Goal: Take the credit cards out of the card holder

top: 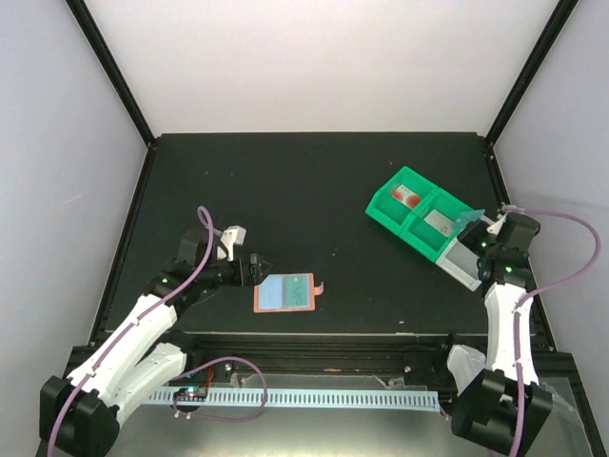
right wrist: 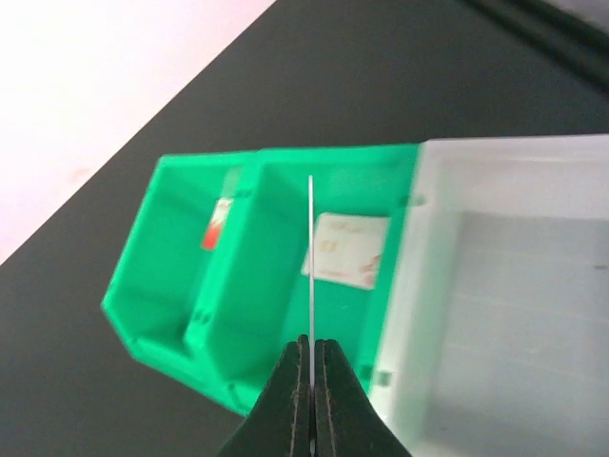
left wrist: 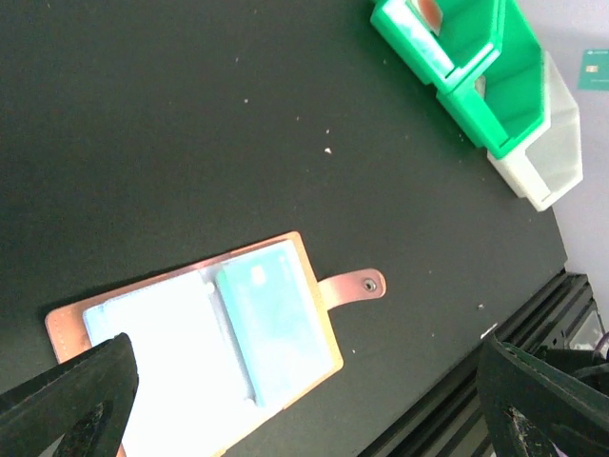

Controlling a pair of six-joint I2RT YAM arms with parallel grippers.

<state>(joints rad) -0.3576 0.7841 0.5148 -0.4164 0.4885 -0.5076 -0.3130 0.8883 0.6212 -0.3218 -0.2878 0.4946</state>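
Observation:
The salmon-pink card holder [top: 285, 292] [left wrist: 67, 328] lies open on the black table, its snap tab [left wrist: 354, 286] pointing right. A teal credit card [left wrist: 271, 319] sits in its right half and a pale blue one [left wrist: 162, 362] in its left. My left gripper [top: 259, 270] [left wrist: 304, 419] hovers open at the holder's left edge, its fingers [left wrist: 71, 400] spread wide on either side of the holder. My right gripper [top: 481, 236] [right wrist: 312, 357] is shut on a teal credit card [top: 468, 221] [right wrist: 311, 257], seen edge-on and upright over the green bin [right wrist: 247, 276].
The green bin [top: 409, 214] [left wrist: 476, 67] stands at the right with a clear end compartment [top: 460, 259] [right wrist: 504, 305]. A pale card [right wrist: 347, 249] lies in its middle compartment and a red-and-white card [right wrist: 217, 224] in the far one. A metal rail runs along the table's near edge.

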